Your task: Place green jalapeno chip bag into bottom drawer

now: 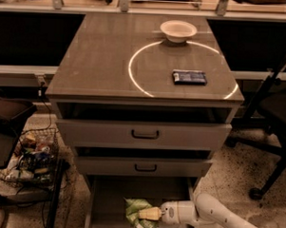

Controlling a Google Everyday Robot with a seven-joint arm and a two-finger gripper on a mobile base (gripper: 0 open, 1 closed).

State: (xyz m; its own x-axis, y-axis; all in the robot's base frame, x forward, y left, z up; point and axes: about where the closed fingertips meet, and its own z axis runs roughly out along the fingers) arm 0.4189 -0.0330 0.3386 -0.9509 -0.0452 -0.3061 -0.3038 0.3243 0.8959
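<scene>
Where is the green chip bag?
The green chip bag is held over the open bottom drawer, bottom centre of the view, at the tip of the tool.

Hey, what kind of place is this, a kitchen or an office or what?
Likely a lab or office workspace: a drawer cabinet, a rolling chair beside it, a wire basket of clutter. The gripper sits at the bottom drawer holding the green jalapeno chip bag.
</scene>
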